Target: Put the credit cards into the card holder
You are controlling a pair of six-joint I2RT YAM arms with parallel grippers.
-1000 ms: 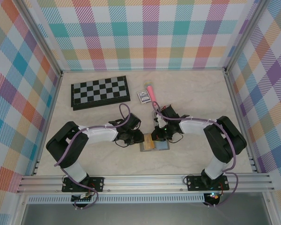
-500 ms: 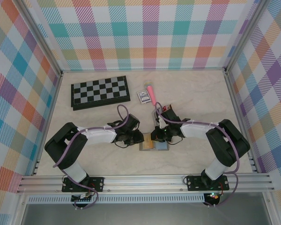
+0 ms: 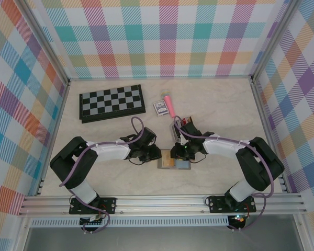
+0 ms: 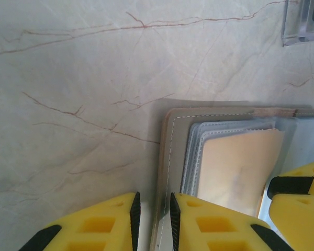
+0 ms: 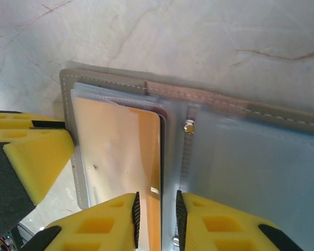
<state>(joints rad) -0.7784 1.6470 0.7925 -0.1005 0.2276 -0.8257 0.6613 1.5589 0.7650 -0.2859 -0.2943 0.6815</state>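
Tan-yellow plastic is catching our eye from above: a credit card (image 3: 167,163) is lying in the open card holder (image 3: 184,166). The holder is resting flat on the table (image 3: 225,115), with the left claw (image 3: 157,155) and right claw (image 3: 177,154) both low over it.

At the left wrist we are seeing that claw's jaws standing a narrow gap apart, straddling the holder's stitched left edge (image 4: 170,157) (pinning it, we are guessing, rather than clamping).

At the right wrist the jaws are likewise narrowly parted. The card's (image 5: 115,151) long edge is running into the gap, and neither pad is visibly biting. The card is looking partly tucked under the left clear sleeve.

We are judging the cards light, stiff and slick, best nipped by a free edge. The sleeves are looking soft and the holder light enough to skid, so bracing its cover matters.
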